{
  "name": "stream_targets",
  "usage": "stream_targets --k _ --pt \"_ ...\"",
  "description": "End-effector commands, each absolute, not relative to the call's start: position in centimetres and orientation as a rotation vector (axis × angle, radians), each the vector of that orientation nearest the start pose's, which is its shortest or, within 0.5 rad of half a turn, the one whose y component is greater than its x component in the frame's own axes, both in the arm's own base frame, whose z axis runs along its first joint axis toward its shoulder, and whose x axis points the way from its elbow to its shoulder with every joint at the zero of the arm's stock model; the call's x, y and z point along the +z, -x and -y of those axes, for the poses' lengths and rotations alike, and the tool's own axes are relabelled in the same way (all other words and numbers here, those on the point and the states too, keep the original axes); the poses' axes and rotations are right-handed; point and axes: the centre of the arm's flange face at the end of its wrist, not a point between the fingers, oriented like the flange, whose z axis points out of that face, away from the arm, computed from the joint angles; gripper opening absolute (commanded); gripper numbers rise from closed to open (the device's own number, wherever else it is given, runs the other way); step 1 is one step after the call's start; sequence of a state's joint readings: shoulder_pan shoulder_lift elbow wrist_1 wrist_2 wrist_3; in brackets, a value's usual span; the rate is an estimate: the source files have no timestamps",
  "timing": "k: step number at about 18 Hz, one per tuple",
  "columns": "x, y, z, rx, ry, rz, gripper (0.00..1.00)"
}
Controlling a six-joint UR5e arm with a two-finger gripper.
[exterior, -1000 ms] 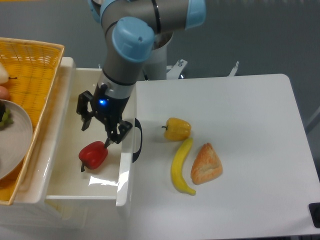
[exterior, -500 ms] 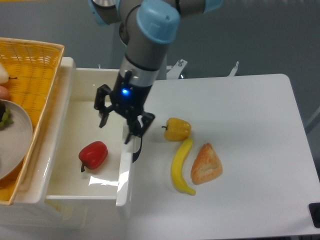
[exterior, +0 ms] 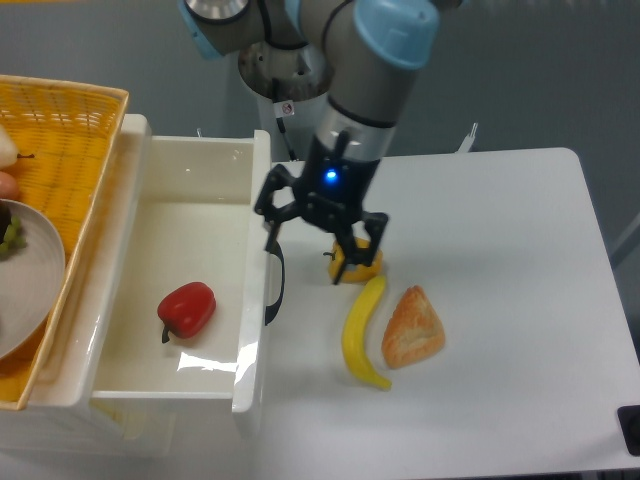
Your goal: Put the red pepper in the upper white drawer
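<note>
The arm reaches down from the top of the view, its blue-capped joint uppermost and the wrist pointing down at a slant. A blue light glows on the wrist. The gripper (exterior: pixel 308 242) hangs with both dark fingers spread apart, holding nothing.

- We see the pepper (exterior: pixel 187 308) lying inside the drawer (exterior: pixel 150 385).
- The basket (exterior: pixel 62 120) sits left of the drawer.
- Right of the drawer, the banana (exterior: pixel 362 333) lies beside the pastry (exterior: pixel 412 327).
- The gripper (exterior: pixel 312 238) hangs above the table (exterior: pixel 500 300), right of the drawer.
</note>
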State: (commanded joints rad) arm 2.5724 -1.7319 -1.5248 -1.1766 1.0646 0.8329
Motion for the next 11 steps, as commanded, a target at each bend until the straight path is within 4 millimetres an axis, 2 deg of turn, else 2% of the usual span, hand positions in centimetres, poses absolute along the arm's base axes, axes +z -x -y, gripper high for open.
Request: stream_targets --k 5,8,11 --pt "47.7 42.1 -44.5 -0.009 2.591 0.05 1.0" --pt "46.3 43.2 -44.0 0.075 2.671 -0.035 1.0" --pt "43.8 44.5 -44.1 0.084 2.736 -0.061 1.0"
